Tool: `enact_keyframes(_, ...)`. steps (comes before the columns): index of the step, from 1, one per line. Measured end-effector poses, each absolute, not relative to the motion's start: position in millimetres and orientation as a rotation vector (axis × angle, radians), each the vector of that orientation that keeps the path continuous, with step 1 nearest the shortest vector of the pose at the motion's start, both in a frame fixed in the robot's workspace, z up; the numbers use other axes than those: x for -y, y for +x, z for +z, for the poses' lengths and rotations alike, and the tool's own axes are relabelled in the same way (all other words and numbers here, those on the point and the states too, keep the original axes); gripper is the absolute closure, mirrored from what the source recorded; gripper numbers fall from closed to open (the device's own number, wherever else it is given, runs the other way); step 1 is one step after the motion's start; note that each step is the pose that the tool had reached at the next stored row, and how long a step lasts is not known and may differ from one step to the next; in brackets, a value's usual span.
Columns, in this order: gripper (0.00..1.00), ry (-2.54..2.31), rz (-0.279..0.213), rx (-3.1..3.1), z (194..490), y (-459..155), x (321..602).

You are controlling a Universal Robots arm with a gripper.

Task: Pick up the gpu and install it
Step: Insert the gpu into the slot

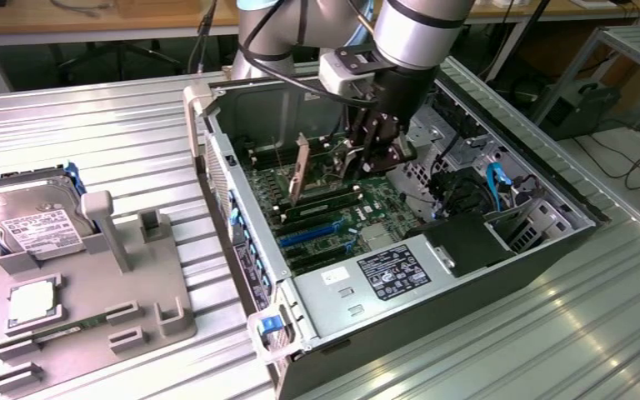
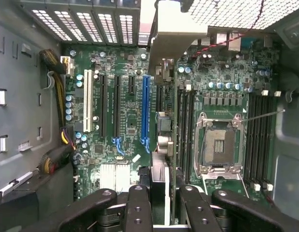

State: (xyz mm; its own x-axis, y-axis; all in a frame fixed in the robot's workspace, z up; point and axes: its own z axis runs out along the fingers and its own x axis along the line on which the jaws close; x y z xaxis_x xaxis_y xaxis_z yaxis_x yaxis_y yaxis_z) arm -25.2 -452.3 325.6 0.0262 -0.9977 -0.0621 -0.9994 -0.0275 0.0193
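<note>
Item: gpu (image 1: 297, 173), standing on edge above the motherboard (image 1: 332, 218) inside the case (image 1: 432, 292). I am seeing the gripper (image 1: 373, 158) clenching its top edge.

This is a robotics lab or electronics workshop. An open computer case (image 1: 409, 233) lies on a ribbed metal desk (image 1: 97, 142), its green motherboard (image 2: 135, 111) bare, with slots and an empty processor socket (image 2: 220, 145) showing. A grey fixture tray (image 1: 87, 292) beside it holds a hard drive (image 1: 31, 217) and other parts in moulded slots. A robot arm (image 1: 409, 33) reaches into the case, and behind it stand wooden workbenches (image 1: 97, 17) with cables trailing to the floor
</note>
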Motion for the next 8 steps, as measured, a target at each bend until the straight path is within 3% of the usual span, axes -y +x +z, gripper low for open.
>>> enact_keyframes(8,0.72,-2.232,0.092,-2.169,318.0,-27.5,453.1)
